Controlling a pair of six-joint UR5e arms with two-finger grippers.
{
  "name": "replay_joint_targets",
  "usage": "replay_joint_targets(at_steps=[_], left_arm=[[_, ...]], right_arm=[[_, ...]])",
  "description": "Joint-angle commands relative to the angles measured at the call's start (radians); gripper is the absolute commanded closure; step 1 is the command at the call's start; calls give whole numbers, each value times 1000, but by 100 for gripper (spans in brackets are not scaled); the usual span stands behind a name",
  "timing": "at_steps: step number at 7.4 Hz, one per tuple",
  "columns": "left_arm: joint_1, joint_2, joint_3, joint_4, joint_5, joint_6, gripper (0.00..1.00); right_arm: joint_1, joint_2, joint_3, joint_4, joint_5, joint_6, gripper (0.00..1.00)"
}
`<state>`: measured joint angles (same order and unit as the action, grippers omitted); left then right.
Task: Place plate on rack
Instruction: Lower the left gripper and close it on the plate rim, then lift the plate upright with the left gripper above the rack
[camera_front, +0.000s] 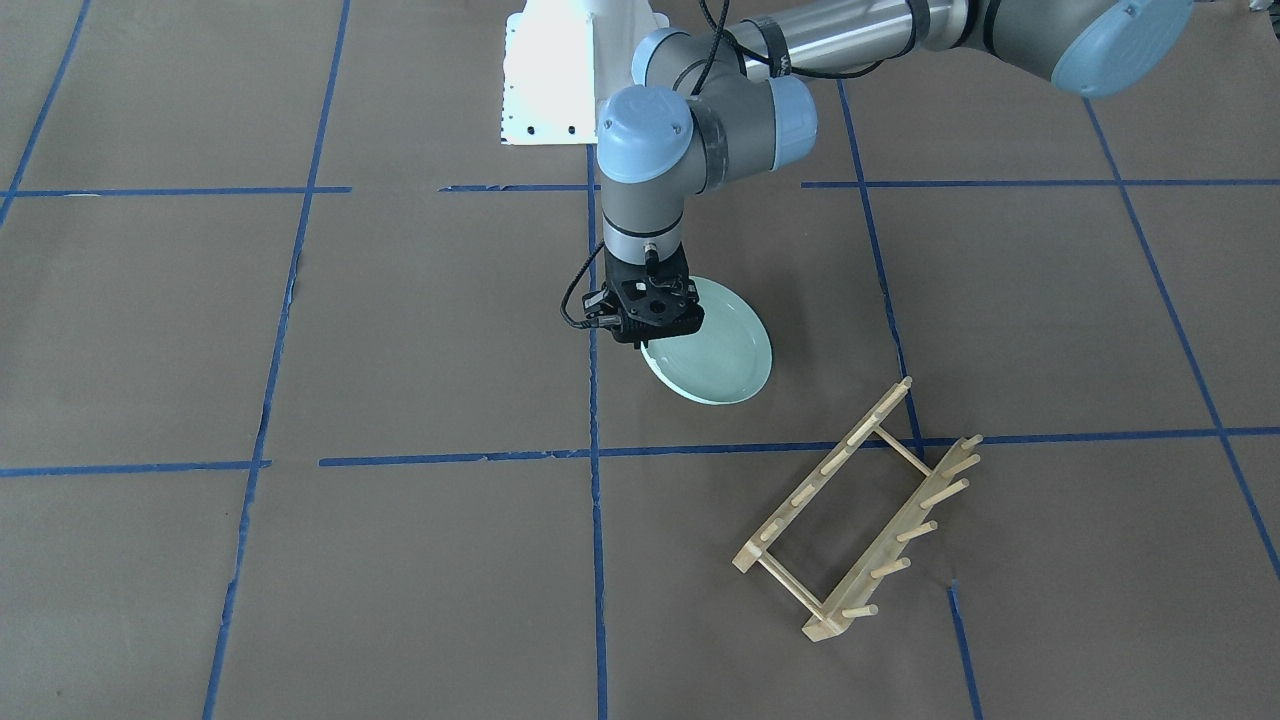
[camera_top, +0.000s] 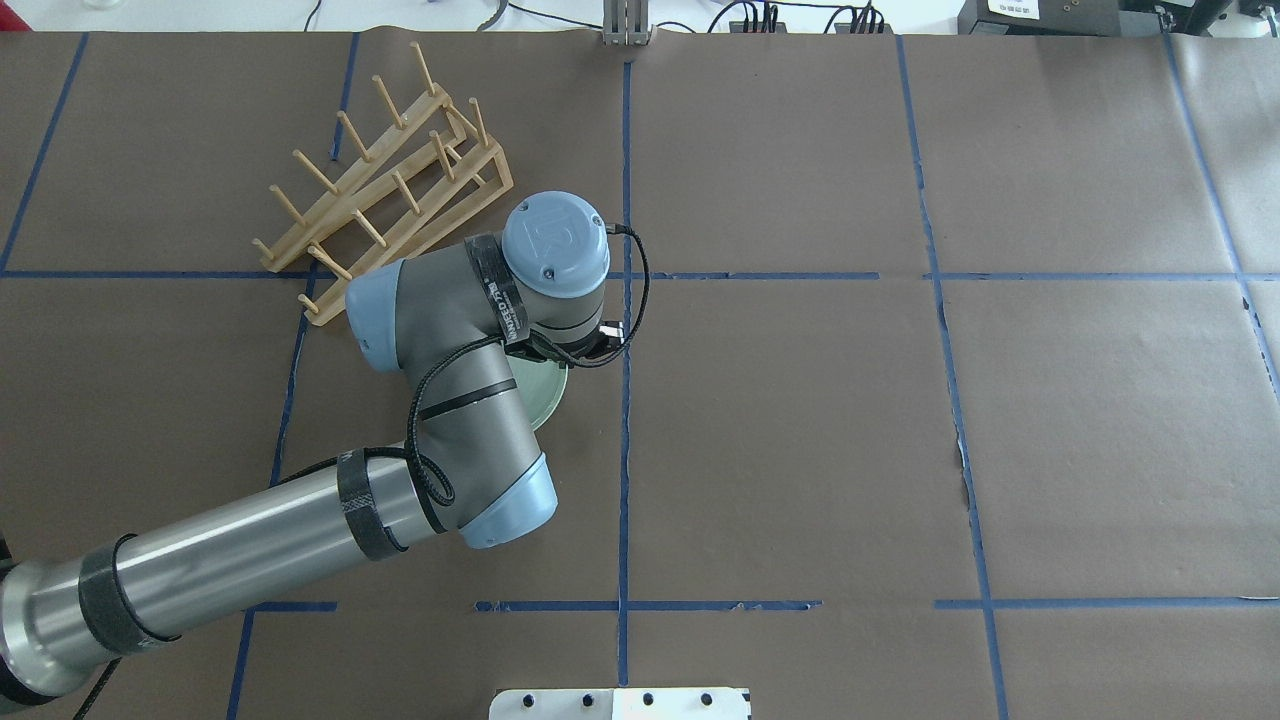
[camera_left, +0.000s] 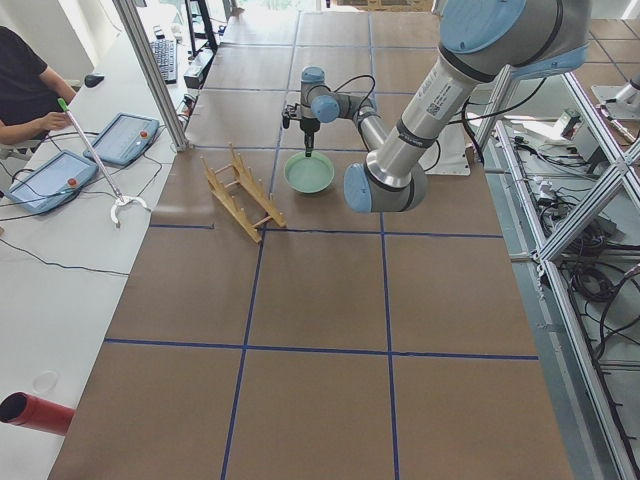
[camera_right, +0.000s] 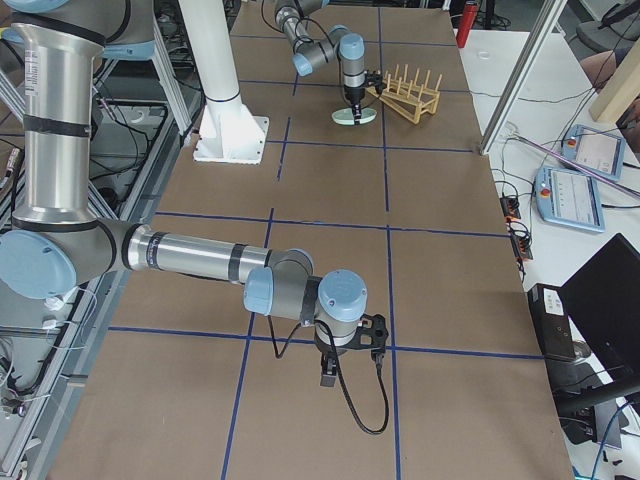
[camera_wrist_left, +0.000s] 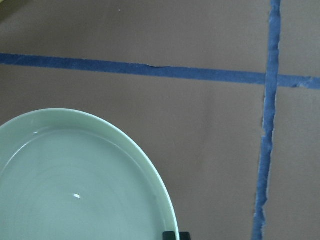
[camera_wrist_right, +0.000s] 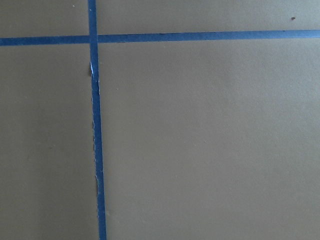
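The pale mint-green plate (camera_front: 725, 350) is held up in my left gripper over the brown table near its middle; it also shows in the left wrist view (camera_wrist_left: 75, 185) and partly under the arm in the overhead view (camera_top: 548, 395). My left gripper (camera_front: 652, 335) points down at the plate's rim. In the left wrist view its two dark fingertips (camera_wrist_left: 170, 235) sit close together at the rim, so it appears shut on the plate. The wooden rack (camera_front: 860, 510) stands apart from the plate (camera_top: 385, 190). My right gripper (camera_right: 327, 378) hangs over bare table far away; I cannot tell whether it is open or shut.
The white robot base (camera_front: 545, 80) stands at the table's robot-side edge. Blue tape lines (camera_wrist_right: 95, 150) grid the brown table cover. Operator tablets (camera_left: 120, 135) and a red cylinder (camera_left: 35, 412) lie on the side bench beyond the rack.
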<state>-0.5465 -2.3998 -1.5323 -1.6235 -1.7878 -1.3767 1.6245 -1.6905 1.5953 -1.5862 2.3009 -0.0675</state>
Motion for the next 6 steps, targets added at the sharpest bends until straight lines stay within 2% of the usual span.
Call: replay_joint_targets(at_steps=[1, 3, 4, 5, 6], left_arm=[[-33, 109, -182, -231, 100, -216, 100], [-164, 120, -196, -489, 133, -341, 100], [-209, 146, -193, -662, 133, -405, 100], [-243, 230, -184, -875, 133, -418, 100], [-269, 275, -169, -1013, 133, -421, 100]], right_arm=[[0, 0, 0, 0, 0, 0, 0], [0, 0, 0, 0, 0, 0, 0], [0, 0, 0, 0, 0, 0, 0], [0, 0, 0, 0, 0, 0, 0], [0, 0, 0, 0, 0, 0, 0]])
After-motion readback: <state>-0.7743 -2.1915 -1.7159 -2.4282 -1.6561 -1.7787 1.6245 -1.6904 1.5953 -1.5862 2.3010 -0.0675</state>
